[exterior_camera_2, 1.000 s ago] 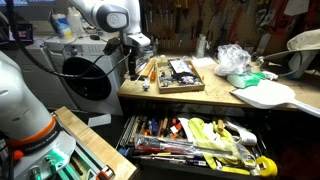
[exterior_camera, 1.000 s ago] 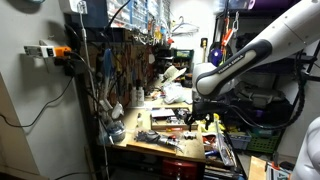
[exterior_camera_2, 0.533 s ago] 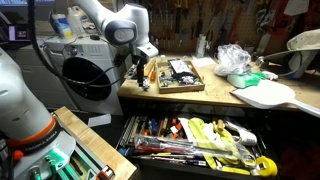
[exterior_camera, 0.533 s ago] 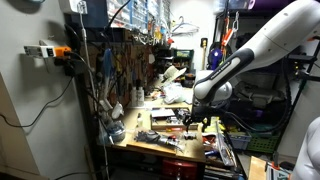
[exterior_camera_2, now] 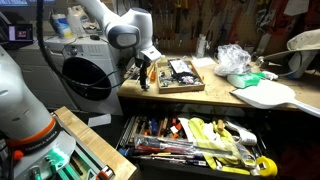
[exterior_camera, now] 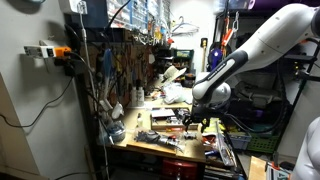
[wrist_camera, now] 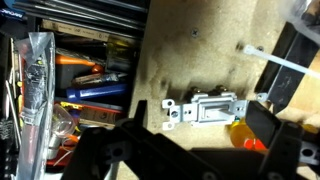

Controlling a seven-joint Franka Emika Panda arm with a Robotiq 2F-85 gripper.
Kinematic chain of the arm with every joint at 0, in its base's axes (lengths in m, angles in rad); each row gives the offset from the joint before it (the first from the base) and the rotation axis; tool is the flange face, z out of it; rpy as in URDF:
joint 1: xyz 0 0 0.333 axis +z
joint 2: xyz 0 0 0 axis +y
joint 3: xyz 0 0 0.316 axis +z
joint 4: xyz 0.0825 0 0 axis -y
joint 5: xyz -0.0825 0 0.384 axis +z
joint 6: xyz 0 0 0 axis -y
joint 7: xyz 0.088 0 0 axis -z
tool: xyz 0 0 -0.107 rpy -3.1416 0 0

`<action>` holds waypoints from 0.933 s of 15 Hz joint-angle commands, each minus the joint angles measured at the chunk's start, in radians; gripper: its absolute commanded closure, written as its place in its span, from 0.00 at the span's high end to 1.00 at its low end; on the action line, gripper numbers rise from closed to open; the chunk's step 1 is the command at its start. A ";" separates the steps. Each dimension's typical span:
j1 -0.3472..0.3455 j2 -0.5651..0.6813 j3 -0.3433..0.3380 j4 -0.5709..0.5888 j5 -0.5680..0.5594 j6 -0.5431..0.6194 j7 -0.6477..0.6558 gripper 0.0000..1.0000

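My gripper (wrist_camera: pixel 200 135) is open, and its two dark fingers hang over the wooden workbench top (wrist_camera: pixel 200 50). Between and just beyond the fingertips lies a white light switch with metal mounting tabs (wrist_camera: pixel 205 108), flat on the wood. An orange piece (wrist_camera: pixel 250 138) lies next to the right finger. In both exterior views the gripper (exterior_camera: pixel 192 118) (exterior_camera_2: pixel 140 76) is low over the bench's corner, beside a shallow wooden tray of parts (exterior_camera_2: pixel 180 75). I cannot tell whether the fingers touch the switch.
An open drawer full of hand tools (exterior_camera_2: pixel 200 138) juts out below the bench; it also shows in the wrist view (wrist_camera: pixel 80 85). A crumpled plastic bag (exterior_camera_2: pixel 232 60) and a white board (exterior_camera_2: pixel 265 95) lie on the bench. A pegboard of tools (exterior_camera: pixel 130 55) stands behind.
The arm has moved in over the bench corner toward the tray and come down a little. The gripper stays open.
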 commanded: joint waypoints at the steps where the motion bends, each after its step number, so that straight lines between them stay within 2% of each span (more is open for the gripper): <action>1: 0.017 0.012 -0.011 0.003 -0.005 0.026 -0.014 1.00; 8: 0.030 0.047 -0.011 0.004 -0.018 0.095 -0.051 1.00; 14: 0.030 0.068 -0.014 0.009 -0.043 0.083 -0.031 1.00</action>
